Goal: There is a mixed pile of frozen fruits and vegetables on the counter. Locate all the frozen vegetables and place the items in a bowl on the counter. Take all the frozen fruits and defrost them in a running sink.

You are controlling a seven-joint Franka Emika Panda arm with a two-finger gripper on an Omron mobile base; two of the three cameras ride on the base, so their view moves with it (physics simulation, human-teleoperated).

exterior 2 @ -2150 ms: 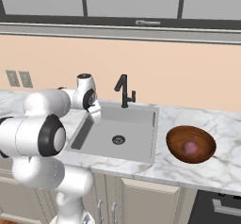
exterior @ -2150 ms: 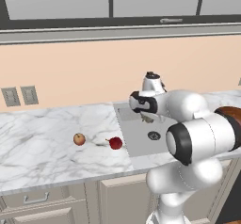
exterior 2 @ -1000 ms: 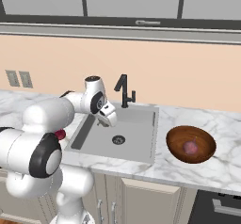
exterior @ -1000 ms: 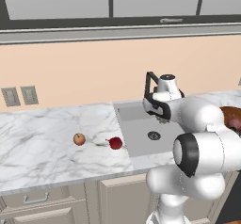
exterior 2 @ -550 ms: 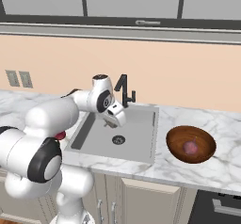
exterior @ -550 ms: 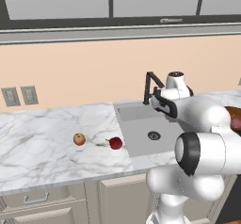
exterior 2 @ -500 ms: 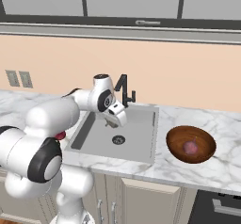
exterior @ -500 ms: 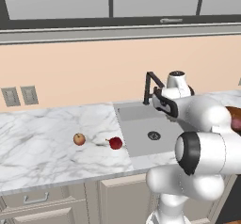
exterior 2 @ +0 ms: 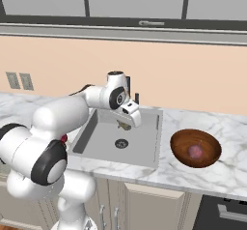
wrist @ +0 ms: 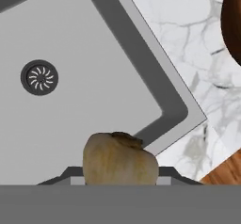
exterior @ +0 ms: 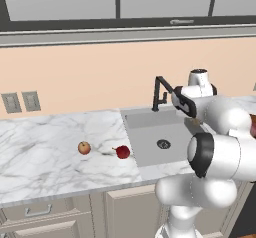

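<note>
In the middle of the right base view, the robot's claw [exterior 2: 123,124] had swung from the left rim of the sink [exterior 2: 149,142] to a spot above the basin, short of the drain [exterior 2: 121,143]. It was clenched on the small olive-brown vegetable [wrist: 119,159], which sat at the bottom centre of the hand view, held over the sink's floor near a corner. That vegetable looked bound for the brown bowl. At the right of that view, the pinkish ball [exterior 2: 195,151] already lay in the brown bowl [exterior 2: 179,145]. At the left of the left base view, the yellow apple [exterior: 84,147] and the red stemmed fruit [exterior: 122,152] waited on the counter [exterior: 40,157].
</note>
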